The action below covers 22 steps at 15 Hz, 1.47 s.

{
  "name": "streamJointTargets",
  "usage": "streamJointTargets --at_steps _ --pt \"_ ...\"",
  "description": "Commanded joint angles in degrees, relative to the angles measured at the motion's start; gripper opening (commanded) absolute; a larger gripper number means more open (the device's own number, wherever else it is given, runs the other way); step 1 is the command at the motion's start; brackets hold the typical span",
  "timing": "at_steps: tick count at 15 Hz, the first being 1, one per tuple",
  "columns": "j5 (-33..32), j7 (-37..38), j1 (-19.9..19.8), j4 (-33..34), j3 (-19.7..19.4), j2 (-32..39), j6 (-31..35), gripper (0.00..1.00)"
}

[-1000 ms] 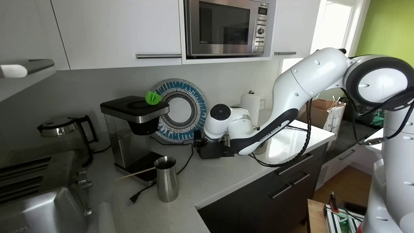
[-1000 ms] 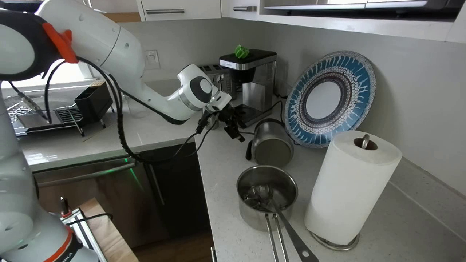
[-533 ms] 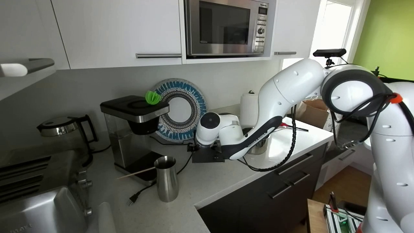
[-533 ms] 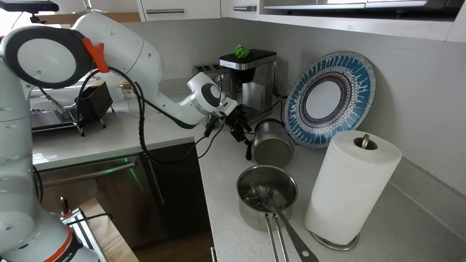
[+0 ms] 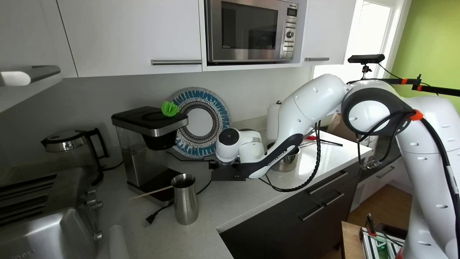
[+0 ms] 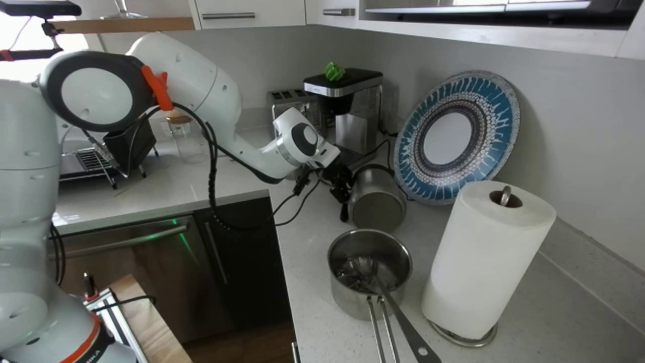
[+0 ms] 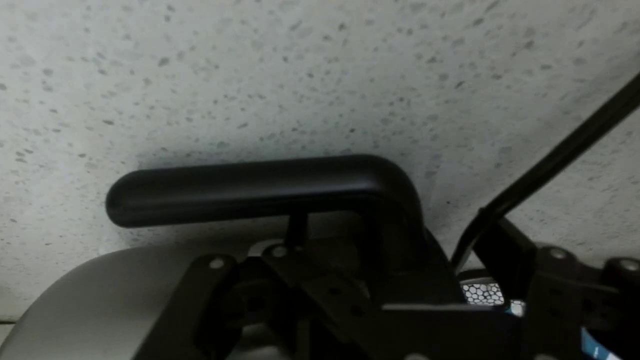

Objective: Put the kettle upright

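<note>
The kettle (image 6: 379, 204) is a stainless-steel cylinder lying on its side on the counter, its flat base toward the camera in an exterior view. Its black handle (image 7: 250, 192) shows in the wrist view beside the grey steel body (image 7: 100, 305). My gripper (image 6: 342, 190) is low at the kettle's handle side. In the wrist view my gripper (image 7: 400, 240) has its fingers apart, with the bend where the handle joins the kettle between them. I cannot tell whether the fingers touch it. In an exterior view my gripper (image 5: 228, 172) shows from behind, and the kettle is hidden.
A steel pot (image 6: 370, 275) with utensils stands near the kettle. A paper towel roll (image 6: 486, 259) and a round blue-patterned plate (image 6: 456, 138) are close by. A coffee maker (image 5: 149, 129), a steel jug (image 5: 186, 199) and a black cable (image 7: 560, 160) are also near.
My arm has moved lower and toward the kettle, bringing the gripper from a little away to right at its handle. The kettle and other objects have not moved.
</note>
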Motion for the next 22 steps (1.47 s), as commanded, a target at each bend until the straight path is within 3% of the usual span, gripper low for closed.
streamJointTargets --at_steps 1,6,9,14,19,20,21,22 --pt "3.0 -1.1 0.9 1.5 -1.4 2.1 0.4 0.55" --pt "4.1 0.1 1.5 0.6 -2.7 0.0 2.1 0.18" --pt "4.3 1.5 2.1 -1.3 -3.7 -3.2 5.1 0.13" --pt "6.3 0.0 -1.6 -5.7 -0.4 -7.9 14.5 0.12" --pt "15.6 -12.0 -11.0 -14.0 7.3 -12.0 32.8 0.12" --pt "21.8 -18.1 -8.9 -16.5 4.8 -12.4 38.0 0.12" --pt "18.4 -16.8 -17.0 -17.7 12.8 -12.4 41.4 0.12" --pt "17.7 -17.5 -20.7 -19.1 16.1 -12.2 45.5 0.12"
